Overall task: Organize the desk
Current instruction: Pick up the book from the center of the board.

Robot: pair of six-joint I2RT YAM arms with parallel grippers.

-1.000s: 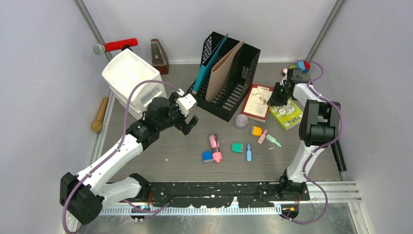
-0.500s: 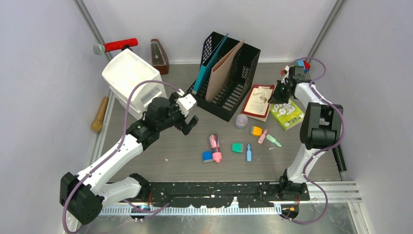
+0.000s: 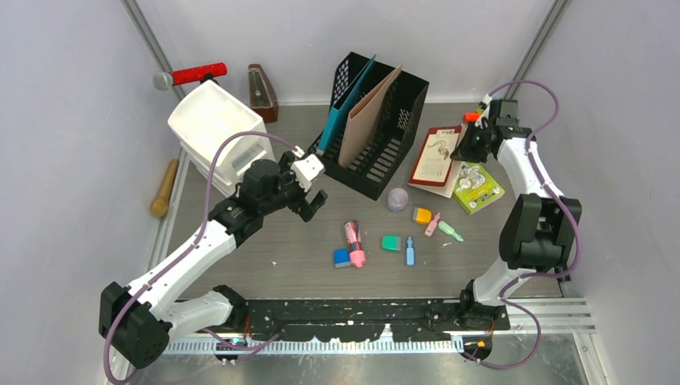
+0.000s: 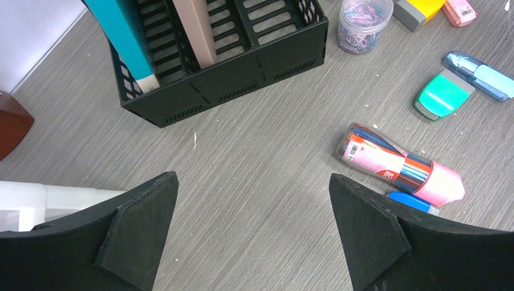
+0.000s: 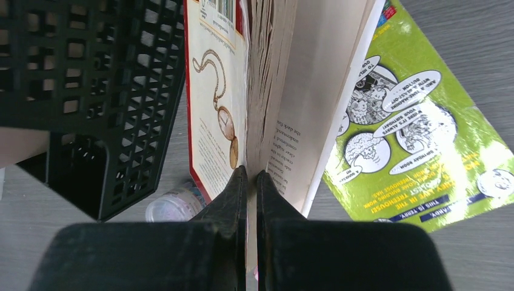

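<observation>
The desk [image 3: 265, 241] is a grey-brown wood-grain top. My right gripper [image 3: 465, 151] is at the back right, shut on a few pages of a red-covered book [image 3: 437, 156]. The book hangs open and tilted above the desk. In the right wrist view the fingers [image 5: 251, 176] pinch its pages, with the red cover [image 5: 212, 91] on the left. A green booklet [image 3: 479, 186] lies flat beneath and beside it. My left gripper [image 3: 313, 204] is open and empty, hovering just left of the black file holder [image 3: 377, 136]. Bare desk shows between its fingers [image 4: 253, 177].
A paper-clip jar [image 3: 398, 199], a pink pen bundle [image 3: 354, 241], erasers and small highlighters [image 3: 433, 223] lie mid-desk. A white bin [image 3: 212, 128], a metronome [image 3: 261, 92] and a red microphone [image 3: 192, 75] stand at the back left. A wooden handle [image 3: 165, 187] lies off the left edge.
My right gripper has risen and moved back and right, lifting the red book by its pages so it tilts open. The green booklet is more exposed. The left arm has not moved.
</observation>
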